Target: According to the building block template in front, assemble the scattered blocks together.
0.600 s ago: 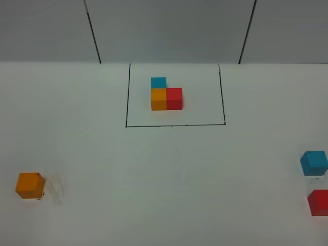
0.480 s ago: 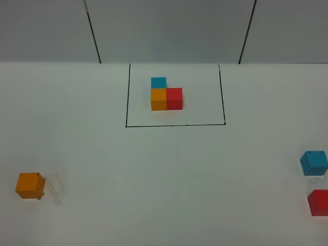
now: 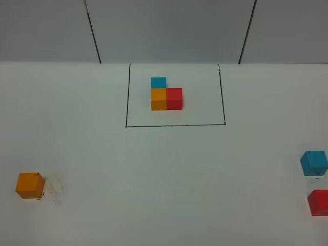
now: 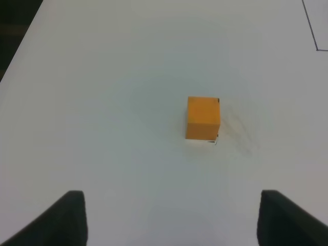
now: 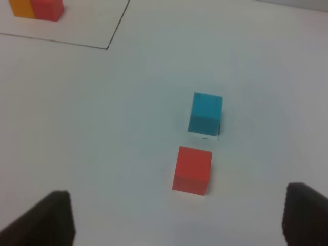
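Observation:
The building block template [image 3: 165, 95], a small blue, orange and red L, sits inside a black-outlined square [image 3: 175, 124] at the table's far middle. Its corner shows in the right wrist view [image 5: 36, 9]. The scattered orange cube [image 3: 29, 185] lies alone at the near left. The blue cube [image 3: 313, 162] and red cube [image 3: 319, 202] lie close together at the near right edge. My left gripper [image 4: 171, 220] is open and empty, short of the orange cube [image 4: 203, 118]. My right gripper [image 5: 177, 220] is open and empty, short of the red cube [image 5: 192, 169] and blue cube [image 5: 206, 114]. Neither gripper shows in the exterior view.
The white table [image 3: 164, 169] runs back to a grey panelled wall [image 3: 169, 31]. Its left edge, with dark floor beyond, shows in the left wrist view [image 4: 20, 31]. A faint scuff mark lies beside the orange cube [image 3: 55, 189].

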Controlling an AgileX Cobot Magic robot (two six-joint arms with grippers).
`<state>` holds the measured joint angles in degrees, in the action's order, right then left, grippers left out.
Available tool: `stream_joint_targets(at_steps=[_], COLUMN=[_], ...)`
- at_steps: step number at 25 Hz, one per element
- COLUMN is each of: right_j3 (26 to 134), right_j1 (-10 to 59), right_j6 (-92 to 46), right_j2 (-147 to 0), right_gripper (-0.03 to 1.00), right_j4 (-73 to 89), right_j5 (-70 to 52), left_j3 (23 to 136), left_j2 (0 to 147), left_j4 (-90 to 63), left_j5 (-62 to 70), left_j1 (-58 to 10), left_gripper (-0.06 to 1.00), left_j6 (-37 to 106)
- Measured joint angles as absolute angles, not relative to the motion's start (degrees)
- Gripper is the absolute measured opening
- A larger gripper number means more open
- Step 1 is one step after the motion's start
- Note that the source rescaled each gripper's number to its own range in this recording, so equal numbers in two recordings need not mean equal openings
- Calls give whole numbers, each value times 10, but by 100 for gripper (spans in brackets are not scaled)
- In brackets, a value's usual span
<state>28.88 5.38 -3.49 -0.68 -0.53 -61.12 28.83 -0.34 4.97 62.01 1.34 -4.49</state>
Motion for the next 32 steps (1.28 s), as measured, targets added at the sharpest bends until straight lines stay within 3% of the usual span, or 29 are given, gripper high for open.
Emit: stream_joint_targets(at_steps=[12,17,32], right_j3=[289,289,289], right_j1=[54,54,54], right_j6=[-35,-35,-35], right_j2=[-7,-7,-7], right_gripper=[68,68,67], right_j4=[-5,-5,-5], right_j5=[-611,-611,-611], left_j3=[290,315,406], left_j2=[15,166,676], left_j4=[50,50,39], left_j5=[622,611,408], left_j1=[13,13,13], left_gripper=[50,50,50], left_j6=[-45,-60,-57])
